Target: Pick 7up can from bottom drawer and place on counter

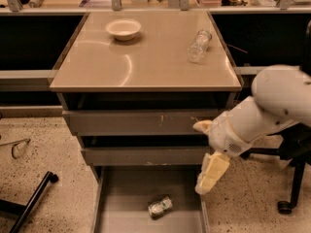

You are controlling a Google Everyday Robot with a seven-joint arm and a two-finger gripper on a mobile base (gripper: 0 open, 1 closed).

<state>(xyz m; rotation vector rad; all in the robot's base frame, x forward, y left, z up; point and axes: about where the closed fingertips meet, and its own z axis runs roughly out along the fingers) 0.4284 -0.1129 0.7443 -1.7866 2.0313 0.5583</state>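
The 7up can [160,207] lies on its side on the flat grey floor of the bottom drawer [124,188]. This drawer is pulled well out from under the two upper drawers [136,122]. That is presumably why it stands open: the can is exposed from above and nothing blocks a reach down to it.

The tool [201,157] hangs at the end of the white arm, which comes in from the right. It is in front of the cabinet's right side, level with the upper drawer fronts and above the open drawer's right rail. It is near the can but well clear of it, higher and to the right. Its two cream jaws look spread wide, one pointing left and the other slanting down toward the drawer, and nothing sits between them. That spread suits an approach rather than a carry.

Because the can lies flat and tilted, the tool would probably need to close across its round body.

The tan desk [146,57] on top of the cabinet has bare space in its middle and front. A white bowl [123,28] sits at the back left and a clear plastic bottle [199,45] lies at the back right.
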